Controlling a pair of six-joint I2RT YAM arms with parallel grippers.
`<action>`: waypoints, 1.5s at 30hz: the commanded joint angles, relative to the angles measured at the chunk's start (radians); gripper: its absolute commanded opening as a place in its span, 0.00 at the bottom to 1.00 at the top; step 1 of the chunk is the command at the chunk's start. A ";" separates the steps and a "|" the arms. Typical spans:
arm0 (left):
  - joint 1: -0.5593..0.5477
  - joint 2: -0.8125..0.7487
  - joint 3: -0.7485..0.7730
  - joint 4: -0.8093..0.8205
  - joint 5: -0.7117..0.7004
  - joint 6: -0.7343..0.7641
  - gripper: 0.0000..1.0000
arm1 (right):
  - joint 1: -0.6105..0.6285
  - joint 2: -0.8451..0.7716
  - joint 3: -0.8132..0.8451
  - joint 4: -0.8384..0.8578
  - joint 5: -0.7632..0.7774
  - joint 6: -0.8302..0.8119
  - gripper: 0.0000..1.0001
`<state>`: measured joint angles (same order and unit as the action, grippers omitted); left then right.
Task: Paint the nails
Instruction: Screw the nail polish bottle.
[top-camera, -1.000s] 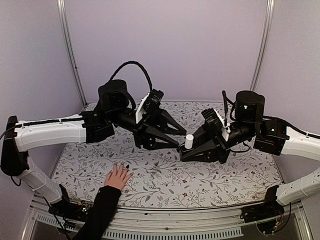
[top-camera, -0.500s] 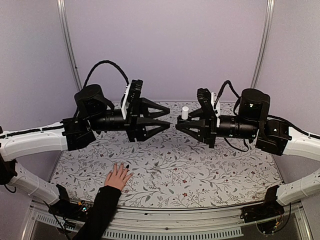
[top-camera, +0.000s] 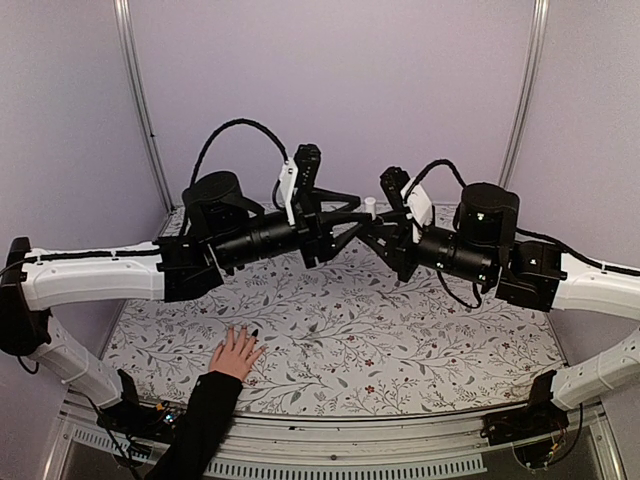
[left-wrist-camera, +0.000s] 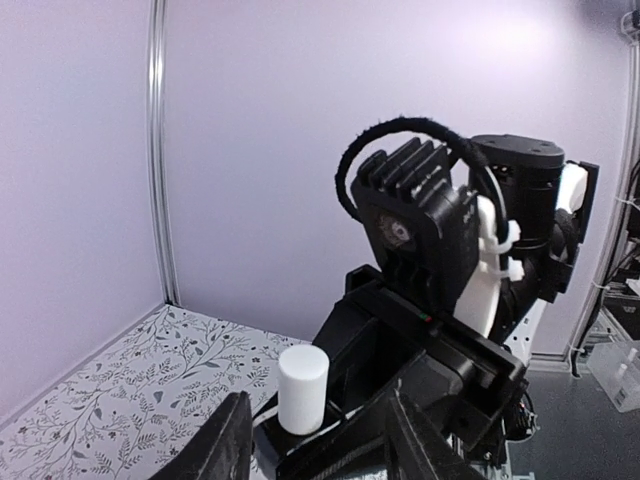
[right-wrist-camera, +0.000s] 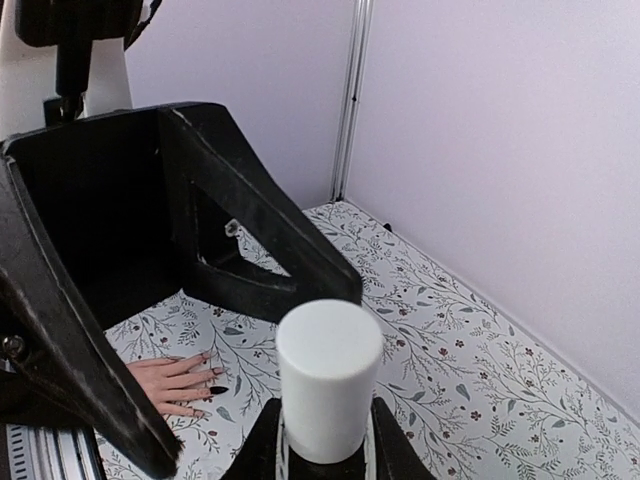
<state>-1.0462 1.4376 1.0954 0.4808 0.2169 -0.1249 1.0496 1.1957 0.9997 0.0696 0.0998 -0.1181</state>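
Nails (right-wrist-camera: 217, 390) part-polished, R gripper (right-wrist-camera: 322, 445) clamps bottle (right-wrist-camera: 328, 370), L gripper (left-wrist-camera: 318, 425) half-open beside it

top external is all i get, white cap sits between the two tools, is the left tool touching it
Observer: No. The left wrist view shows the left tool open, its fingers apart with a gap on each side of the white-capped bottle.
Operator: what holds it then
Observer: The right tool is shut on it just below the cap, cap upright, seen from the right wrist.
Operator: any polish on yet
Observer: From the right wrist, the hand rests on the table; of the nails, one is plainly dark, the rest too small to judge.
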 joint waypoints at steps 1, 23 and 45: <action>-0.033 0.061 0.070 0.020 -0.071 -0.042 0.45 | 0.021 0.020 0.035 0.003 0.082 0.012 0.00; 0.004 0.064 0.053 -0.091 0.273 0.021 0.00 | 0.031 -0.107 -0.004 0.002 -0.354 -0.104 0.00; 0.018 0.162 0.206 -0.392 0.815 0.203 0.07 | 0.032 -0.063 0.093 -0.066 -1.008 -0.222 0.00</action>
<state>-1.0538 1.5597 1.3029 0.2394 1.0538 0.0608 1.0592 1.1439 1.0088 -0.0990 -0.7368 -0.2893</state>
